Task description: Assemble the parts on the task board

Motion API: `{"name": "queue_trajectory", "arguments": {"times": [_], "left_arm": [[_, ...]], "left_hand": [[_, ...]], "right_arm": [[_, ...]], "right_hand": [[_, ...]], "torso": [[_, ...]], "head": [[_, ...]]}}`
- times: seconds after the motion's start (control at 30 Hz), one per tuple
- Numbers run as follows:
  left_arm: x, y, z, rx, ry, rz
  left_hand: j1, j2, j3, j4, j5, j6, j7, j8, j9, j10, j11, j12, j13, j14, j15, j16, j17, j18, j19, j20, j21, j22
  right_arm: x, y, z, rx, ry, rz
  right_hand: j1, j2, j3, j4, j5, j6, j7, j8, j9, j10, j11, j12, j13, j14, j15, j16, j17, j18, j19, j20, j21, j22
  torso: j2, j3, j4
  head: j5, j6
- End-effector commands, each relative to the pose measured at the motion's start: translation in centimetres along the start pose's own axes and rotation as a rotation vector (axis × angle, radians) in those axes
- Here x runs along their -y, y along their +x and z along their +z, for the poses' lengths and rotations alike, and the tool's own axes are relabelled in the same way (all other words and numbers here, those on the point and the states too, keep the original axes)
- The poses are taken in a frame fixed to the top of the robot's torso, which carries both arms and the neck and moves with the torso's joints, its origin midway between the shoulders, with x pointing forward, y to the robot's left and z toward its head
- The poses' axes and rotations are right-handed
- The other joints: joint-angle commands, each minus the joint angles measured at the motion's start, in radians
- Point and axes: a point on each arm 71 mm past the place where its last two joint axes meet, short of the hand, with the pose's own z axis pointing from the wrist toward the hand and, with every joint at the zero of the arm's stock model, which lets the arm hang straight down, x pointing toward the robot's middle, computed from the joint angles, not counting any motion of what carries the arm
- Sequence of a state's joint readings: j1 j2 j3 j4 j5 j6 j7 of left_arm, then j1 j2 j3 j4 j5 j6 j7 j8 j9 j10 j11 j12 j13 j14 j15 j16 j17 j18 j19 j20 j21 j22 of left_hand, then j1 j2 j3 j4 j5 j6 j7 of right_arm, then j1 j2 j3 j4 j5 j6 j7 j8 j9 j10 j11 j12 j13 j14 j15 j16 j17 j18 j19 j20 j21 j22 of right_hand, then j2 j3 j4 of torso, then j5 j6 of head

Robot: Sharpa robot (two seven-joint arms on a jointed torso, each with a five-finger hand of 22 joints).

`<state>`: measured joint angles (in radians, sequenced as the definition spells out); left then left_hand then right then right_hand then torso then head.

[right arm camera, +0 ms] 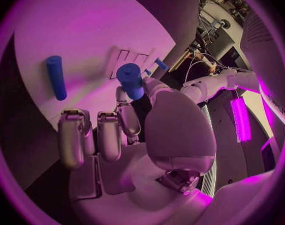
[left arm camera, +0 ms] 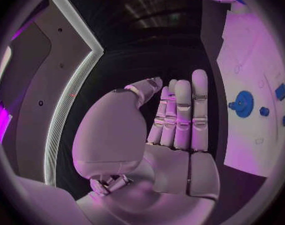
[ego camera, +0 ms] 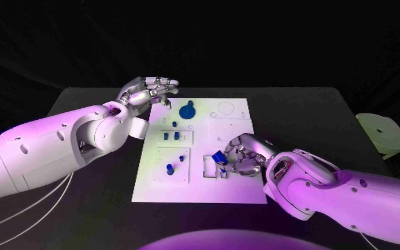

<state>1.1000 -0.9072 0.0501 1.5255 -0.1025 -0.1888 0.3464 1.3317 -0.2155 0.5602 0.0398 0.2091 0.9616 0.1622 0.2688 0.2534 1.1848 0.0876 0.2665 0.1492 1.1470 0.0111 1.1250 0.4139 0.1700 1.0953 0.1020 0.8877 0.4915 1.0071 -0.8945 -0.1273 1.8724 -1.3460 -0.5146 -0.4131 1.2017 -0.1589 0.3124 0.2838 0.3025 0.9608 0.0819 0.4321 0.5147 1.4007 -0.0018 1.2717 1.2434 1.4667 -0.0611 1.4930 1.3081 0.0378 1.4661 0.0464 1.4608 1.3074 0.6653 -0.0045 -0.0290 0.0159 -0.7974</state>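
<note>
Task board, a white plate, lies at the frame's centre on the black counter. Right hand, lower right, pinches a blue part over the board. Left hand, upper left, holds nothing, fingers straight.

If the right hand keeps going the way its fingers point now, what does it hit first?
Likely the task board itself: the right hand holds a blue part just over the slotted cut-outs, so that part should touch there first. Depth is hard to judge.
</note>
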Motion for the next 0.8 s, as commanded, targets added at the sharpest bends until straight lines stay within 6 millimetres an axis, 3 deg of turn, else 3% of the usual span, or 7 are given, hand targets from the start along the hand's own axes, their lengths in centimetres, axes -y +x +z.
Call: {"name": "queue_trajectory", "arguments": {"times": [0.03, 0.33, 0.53, 0.77, 0.8], "left_arm": [[0.1, 0.4, 0.1, -0.024, 0.007, -0.007], [0.1, 0.4, 0.1, -0.026, 0.006, -0.007], [0.1, 0.5, 0.1, -0.027, 0.006, -0.007], [0.0, 0.7, 0.2, -0.032, 0.006, -0.010], [0.0, 0.7, 0.2, -0.033, 0.005, -0.010]], "left_hand": [[-0.006, 0.007, -0.007, 0.000, 0.000, -0.003, 0.006, -0.006, 0.001, -0.005, 0.002, -0.003, 0.001, -0.006, 0.004, 0.004, 0.001, 0.014, 0.001, 0.004, -0.006, -0.002], [-0.006, 0.007, -0.007, 0.000, 0.000, -0.003, 0.006, -0.006, 0.001, -0.005, 0.002, -0.003, 0.001, -0.006, 0.004, 0.004, 0.001, 0.014, 0.001, 0.004, -0.006, -0.002], [-0.005, 0.008, -0.006, -0.002, 0.001, -0.004, 0.006, -0.006, 0.001, -0.007, 0.002, -0.004, 0.001, -0.007, 0.004, 0.004, 0.001, 0.014, 0.000, 0.004, -0.007, -0.002], [-0.004, 0.010, -0.006, -0.002, 0.001, -0.004, 0.005, -0.006, 0.002, -0.007, 0.002, -0.005, 0.001, -0.007, 0.004, 0.004, 0.001, 0.014, 0.000, 0.004, -0.007, -0.002], [-0.004, 0.010, -0.006, -0.002, 0.001, -0.004, 0.005, -0.006, 0.002, -0.007, 0.002, -0.005, 0.001, -0.007, 0.004, 0.004, 0.001, 0.014, 0.000, 0.004, -0.007, -0.002]], "right_arm": [[-0.3, 0.9, 0.4, -0.079, -0.008, 0.006], [-0.4, 2.0, 1.2, -0.142, 0.000, -0.011], [-0.4, 2.2, 1.5, -0.154, 0.005, -0.018], [-0.3, 2.3, 1.8, -0.147, 0.011, -0.030], [-0.3, 2.3, 1.8, -0.146, 0.011, -0.031]], "right_hand": [[0.004, 0.038, -0.003, 0.008, 0.009, 0.018, -0.009, 0.012, 0.018, 0.004, -0.002, -0.009, -0.002, 0.062, -0.006, 0.005, 0.025, -0.008, 0.039, -0.003, 0.000, 0.197], [-0.071, 0.057, -0.019, 0.009, -0.017, 0.032, -0.014, 0.022, 0.027, 0.010, -0.005, -0.008, 0.005, 0.062, -0.008, 0.007, 0.030, -0.008, 0.040, -0.004, 0.000, 0.199], [-0.104, 0.059, -0.036, 0.009, -0.023, 0.041, -0.018, 0.030, 0.032, 0.016, -0.008, 0.000, 0.017, 0.062, -0.010, 0.007, 0.031, -0.008, 0.040, -0.005, -0.001, 0.200], [-0.142, 0.061, -0.059, 0.010, -0.038, 0.045, -0.021, 0.037, 0.038, 0.019, -0.011, 0.003, 0.024, 0.063, -0.013, 0.007, 0.032, -0.009, 0.041, -0.007, 0.000, 0.201], [-0.154, 0.063, -0.067, 0.009, -0.056, 0.046, -0.022, 0.039, 0.040, 0.020, -0.012, 0.003, 0.025, 0.063, -0.013, 0.007, 0.032, -0.008, 0.040, -0.008, -0.001, 0.201]], "torso": [[0.001, 0.0011, 0.0002], [0.000, 0.0005, -0.0013], [0.000, 0.0020, -0.0010], [0.000, 0.0013, -0.0010], [0.000, 0.0011, -0.0014]], "head": [[0.001, 0.000], [0.005, -0.003], [0.006, -0.004], [0.008, -0.002], [0.008, -0.002]]}}
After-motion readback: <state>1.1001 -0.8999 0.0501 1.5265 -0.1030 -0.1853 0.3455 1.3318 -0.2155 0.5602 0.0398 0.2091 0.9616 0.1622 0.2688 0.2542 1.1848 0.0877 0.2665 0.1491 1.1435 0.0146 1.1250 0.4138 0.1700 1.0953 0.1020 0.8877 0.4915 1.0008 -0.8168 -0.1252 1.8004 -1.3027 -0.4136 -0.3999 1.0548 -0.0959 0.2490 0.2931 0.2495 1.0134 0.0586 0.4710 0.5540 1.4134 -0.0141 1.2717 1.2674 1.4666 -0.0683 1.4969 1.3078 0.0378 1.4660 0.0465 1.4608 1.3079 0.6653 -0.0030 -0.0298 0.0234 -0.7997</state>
